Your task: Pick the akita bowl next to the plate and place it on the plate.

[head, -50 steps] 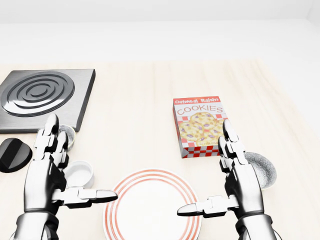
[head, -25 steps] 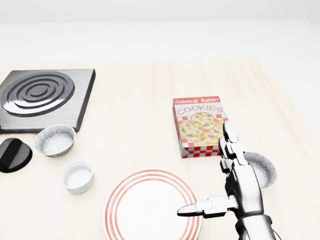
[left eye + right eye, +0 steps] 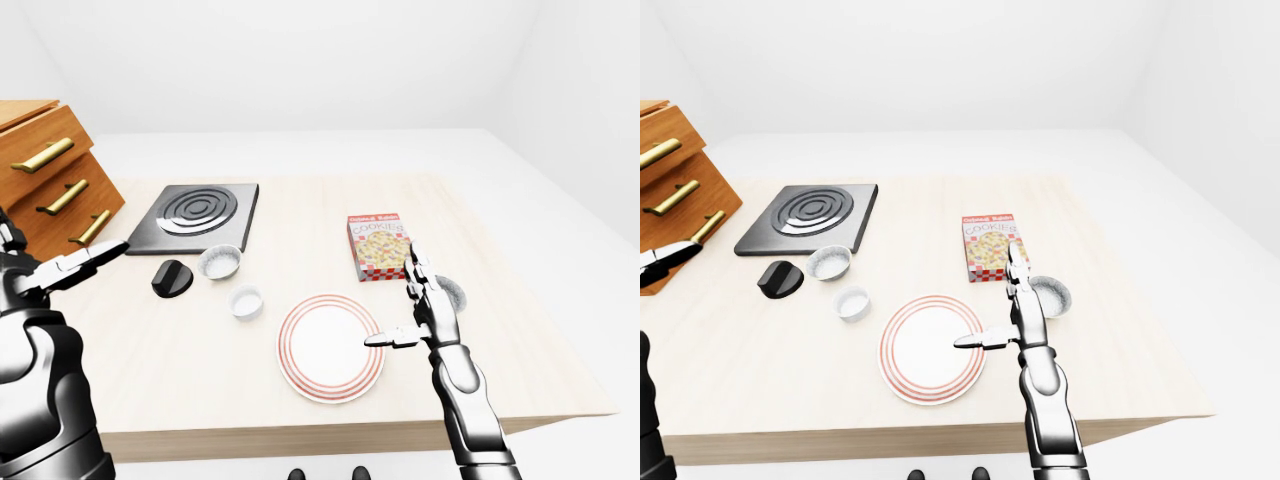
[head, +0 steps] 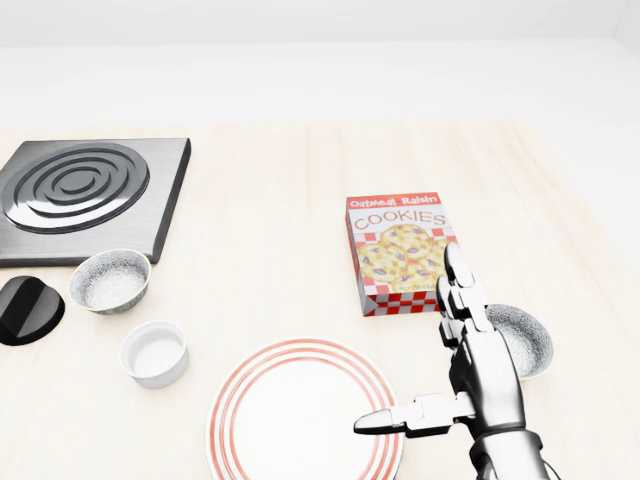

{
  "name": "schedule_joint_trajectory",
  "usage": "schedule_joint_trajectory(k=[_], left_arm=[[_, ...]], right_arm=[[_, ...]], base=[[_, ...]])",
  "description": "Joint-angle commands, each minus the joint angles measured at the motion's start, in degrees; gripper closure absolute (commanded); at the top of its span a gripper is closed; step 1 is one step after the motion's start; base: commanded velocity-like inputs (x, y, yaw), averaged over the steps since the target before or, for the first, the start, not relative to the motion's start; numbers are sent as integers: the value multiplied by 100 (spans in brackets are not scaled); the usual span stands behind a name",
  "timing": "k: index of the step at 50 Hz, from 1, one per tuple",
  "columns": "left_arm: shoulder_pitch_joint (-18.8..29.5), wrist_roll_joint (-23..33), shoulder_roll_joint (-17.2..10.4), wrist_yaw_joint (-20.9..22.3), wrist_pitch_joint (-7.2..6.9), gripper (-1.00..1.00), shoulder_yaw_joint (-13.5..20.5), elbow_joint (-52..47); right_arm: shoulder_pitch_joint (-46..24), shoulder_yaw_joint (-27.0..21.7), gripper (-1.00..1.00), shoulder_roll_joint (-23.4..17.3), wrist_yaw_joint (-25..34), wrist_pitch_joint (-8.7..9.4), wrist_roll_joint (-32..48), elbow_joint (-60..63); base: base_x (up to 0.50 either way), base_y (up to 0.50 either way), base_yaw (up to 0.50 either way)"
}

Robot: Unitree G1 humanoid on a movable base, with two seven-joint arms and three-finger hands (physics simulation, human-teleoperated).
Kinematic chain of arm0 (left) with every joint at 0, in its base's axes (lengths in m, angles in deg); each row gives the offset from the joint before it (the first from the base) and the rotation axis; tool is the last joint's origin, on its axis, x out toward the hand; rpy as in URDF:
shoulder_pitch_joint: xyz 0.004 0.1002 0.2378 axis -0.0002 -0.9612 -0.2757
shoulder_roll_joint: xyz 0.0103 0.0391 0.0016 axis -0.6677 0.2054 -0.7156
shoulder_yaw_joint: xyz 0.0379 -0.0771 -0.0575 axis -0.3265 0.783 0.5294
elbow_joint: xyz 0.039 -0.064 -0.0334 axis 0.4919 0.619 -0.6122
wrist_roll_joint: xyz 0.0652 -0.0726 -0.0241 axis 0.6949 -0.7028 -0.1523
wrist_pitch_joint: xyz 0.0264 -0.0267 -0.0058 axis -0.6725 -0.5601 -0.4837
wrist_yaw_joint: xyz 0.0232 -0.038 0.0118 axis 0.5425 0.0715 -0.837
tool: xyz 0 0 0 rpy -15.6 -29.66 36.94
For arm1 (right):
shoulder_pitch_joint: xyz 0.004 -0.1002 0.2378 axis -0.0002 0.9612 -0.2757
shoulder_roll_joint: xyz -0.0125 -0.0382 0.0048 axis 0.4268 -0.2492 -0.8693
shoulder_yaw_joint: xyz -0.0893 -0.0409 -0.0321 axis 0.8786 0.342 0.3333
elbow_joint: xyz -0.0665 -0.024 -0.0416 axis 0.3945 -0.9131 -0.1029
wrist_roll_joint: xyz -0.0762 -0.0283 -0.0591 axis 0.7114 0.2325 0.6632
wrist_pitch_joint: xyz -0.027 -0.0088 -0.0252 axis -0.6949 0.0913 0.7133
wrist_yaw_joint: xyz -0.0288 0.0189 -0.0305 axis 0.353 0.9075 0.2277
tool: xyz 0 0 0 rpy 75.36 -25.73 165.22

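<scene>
Still, the right hand (image 4: pixel 485 372) stands where it stood half a second ago, at the plate's right edge in the head view. It is spread and holds nothing: its two long fingers (image 4: pixel 458 285) point straight up the view, across the lower right corner of the oatmeal raisin cookie box (image 4: pixel 398 250), and its thumb (image 4: pixel 400 415) sticks out leftward over the rim of the red-ringed plate (image 4: pixel 285 420).

The akita bowl (image 4: pixel 527 342), speckled grey, sits on the wooden table (image 4: pixel 260 240) just right of the plate. The hand covers its left part, and I cannot tell whether they touch. The bowl has not shifted over the last second, and neither have the plate or the box.

The main change concerns the left hand (image 3: pixel 55 272). A second ago it hovered in the head view over the white ramekin (image 4: pixel 155 352) and the second speckled bowl (image 4: pixel 110 280). It has since left that view. In the left-eye view it is raised at the far left, beside the wooden drawer unit (image 3: pixel 45 170), with its fingers stretched out and nothing in them.

With that hand gone, the ramekin and the second bowl show in full, below the black coil burner (image 4: pixel 85 190) and right of a black knob (image 4: pixel 25 310).
</scene>
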Motion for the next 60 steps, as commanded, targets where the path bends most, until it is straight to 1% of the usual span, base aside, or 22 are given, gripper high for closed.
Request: schedule_joint_trajectory(k=[1, 21, 22, 23, 24, 25, 26, 28, 30, 37, 42, 46, 47, 48, 49, 51, 52, 53, 54, 55, 58, 60], left_arm=[[-70, -71, 17, -43, 0, -100, 19, 199], [-81, -127, 20, -51, 0, -100, 29, 139], [-83, -102, 30, -40, 0, -100, 8, 154], [-83, -100, 31, -39, 0, -100, 7, 155], [-80, -94, 36, -41, 0, -100, 1, 166], [-80, -91, 38, -40, 0, -100, -2, 174], [-84, -86, 43, -41, 0, -100, -8, 169], [-93, -76, 51, -40, 0, -100, -12, 148], [-85, -73, 50, -34, 0, -100, -9, 165], [-79, -74, 41, -27, 0, -100, -8, 186], [-79, -74, 45, -24, 0, -100, -16, 190], [-82, -73, 46, -14, 0, -100, -15, 192], [-83, -72, 49, -11, 0, -100, -17, 198], [-83, -70, 49, -8, 0, -100, -20, 201], [-82, -66, 48, -7, 0, -100, -22, 202], [-83, -65, 49, -3, 0, -100, -23, 208], [-83, -65, 49, -3, 0, -100, -23, 208], [-82, -61, 50, 1, 0, -100, -25, 217], [-81, -60, 48, 3, 0, -100, -25, 221], [-80, -62, 47, 3, 0, -100, -25, 217], [-80, -59, 48, 6, 0, -100, -28, 213], [-80, -58, 48, 7, 0, -100, -28, 213]], right_arm=[[1, 0, -100, 0, 1, -8, 11, -13], [-27, -42, -100, -14, -28, 17, 2, 53], [-108, -230, -100, -42, -110, 325, -150, 456], [-112, -239, -100, -46, -117, 348, -161, 485], [-64, -337, -100, -84, -97, 625, -275, 810], [-25, -331, -100, -111, -122, 625, -158, 841], [-2, -367, -100, -103, -174, 525, -113, 848], [22, -420, -100, -102, -189, 802, -132, 1216], [59, -459, -100, -102, -176, 992, -158, 1531], [157, -625, -100, -147, -142, 992, -6, 2268], [185, -681, -100, -152, -111, 992, 305, 2439], [187, -763, -100, -291, -293, 992, 1272, 2359], [183, -770, -100, -365, -420, 992, 1674, 2259], [202, -765, -100, -401, -488, 815, 1987, 2218], [223, -758, -100, -370, -506, 807, 2234, 2229], [270, -696, -100, -332, -559, 703, 2698, 2252], [269, -711, -100, -306, -538, 686, 2731, 2252], [302, -651, -100, -368, -674, 428, 3096, 2117], [372, -554, -100, -433, -866, 105, 3563, 1888], [395, -544, -100, -429, -925, -8, 3786, 1807], [408, -556, -100, -460, -1196, -8, 4454, 1569], [403, -581, -100, -434, -1183, -8, 4481, 1560]], base=[[0, 0, 0], [0, 0, 0], [0, 0, 0], [0, 0, 0], [0, 0, 0], [0, 0, 0], [0, 0, 0], [0, 0, 0], [0, 0, 0], [0, 0, 0], [0, 0, 0], [0, 0, 0], [0, 0, 0], [0, 0, 0], [0, 0, 0], [0, 0, 0], [0, 0, 0], [0, 0, 0], [0, 0, 0], [0, 0, 0], [0, 0, 0], [0, 0, 0]])
